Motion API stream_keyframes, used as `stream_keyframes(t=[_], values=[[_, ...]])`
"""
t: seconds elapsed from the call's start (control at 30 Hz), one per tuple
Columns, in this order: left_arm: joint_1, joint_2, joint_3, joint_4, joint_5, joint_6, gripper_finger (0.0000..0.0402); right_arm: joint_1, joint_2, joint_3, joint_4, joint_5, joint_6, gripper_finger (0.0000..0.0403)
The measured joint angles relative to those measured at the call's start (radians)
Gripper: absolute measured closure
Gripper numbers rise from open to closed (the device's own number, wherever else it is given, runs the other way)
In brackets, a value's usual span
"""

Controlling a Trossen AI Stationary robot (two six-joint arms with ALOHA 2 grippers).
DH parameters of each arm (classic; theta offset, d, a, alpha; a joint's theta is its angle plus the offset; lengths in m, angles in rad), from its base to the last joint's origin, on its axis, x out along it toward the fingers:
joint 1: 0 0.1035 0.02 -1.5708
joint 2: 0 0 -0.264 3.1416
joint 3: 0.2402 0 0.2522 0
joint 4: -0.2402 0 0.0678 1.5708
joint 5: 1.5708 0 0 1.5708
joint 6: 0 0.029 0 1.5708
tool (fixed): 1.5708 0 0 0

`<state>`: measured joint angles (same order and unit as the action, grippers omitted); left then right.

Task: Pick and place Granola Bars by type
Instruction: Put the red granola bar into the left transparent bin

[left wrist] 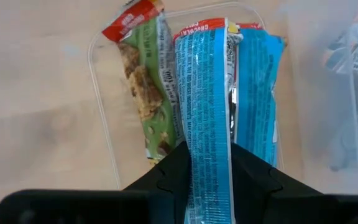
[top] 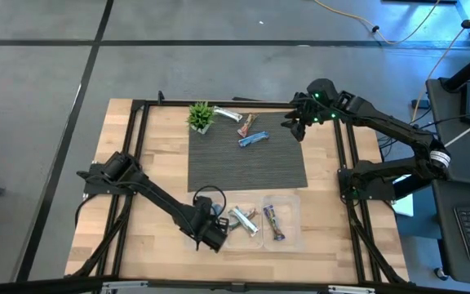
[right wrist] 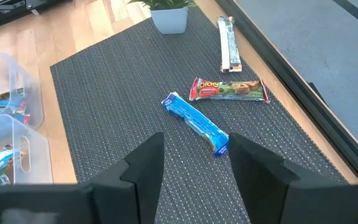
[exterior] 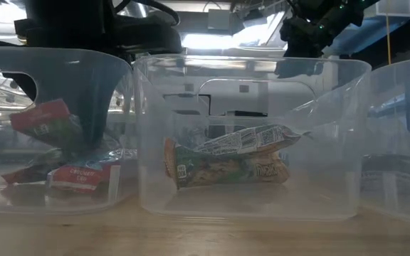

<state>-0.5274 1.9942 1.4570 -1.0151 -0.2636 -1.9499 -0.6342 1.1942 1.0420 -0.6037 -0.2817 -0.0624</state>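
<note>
Wood table (top: 153,163) | blue bar (left wrist: 205,124) apparently clamped in left end effector (left wrist: 207,186)

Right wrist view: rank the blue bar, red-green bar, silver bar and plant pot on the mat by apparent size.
1. Blue bar and red-green bar: similar length, too close to rank.
2. Silver bar: farther off, so unsure.
3. Plant pot: cropped, unsure.

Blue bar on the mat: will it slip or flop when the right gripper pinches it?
The blue bar looks flat and thin, so probably light, unlikely to roll. Its glossy wrapper may slip. The right gripper is open above it.
</note>
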Motion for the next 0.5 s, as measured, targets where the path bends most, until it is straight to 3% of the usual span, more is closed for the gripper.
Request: stream_keyframes(t=[0.23, 0.33, 0.5], values=[[0.0, 0.0, 0.0, 0.01, 0.067, -0.013, 0.0315, 0.0, 0.0, 0.0, 0.003, 0.0, 0.0, 0.0221], [0.0, 0.0, 0.0, 0.003, 0.13, -0.101, 0.0311, 0.0, 0.0, 0.0, 0.002, -0.009, -0.025, 0.0221], [-0.002, -0.001, 0.0, 0.004, 0.106, -0.124, 0.0307, 0.0, 0.0, 0.0, 0.004, -0.057, -0.108, 0.0221]])
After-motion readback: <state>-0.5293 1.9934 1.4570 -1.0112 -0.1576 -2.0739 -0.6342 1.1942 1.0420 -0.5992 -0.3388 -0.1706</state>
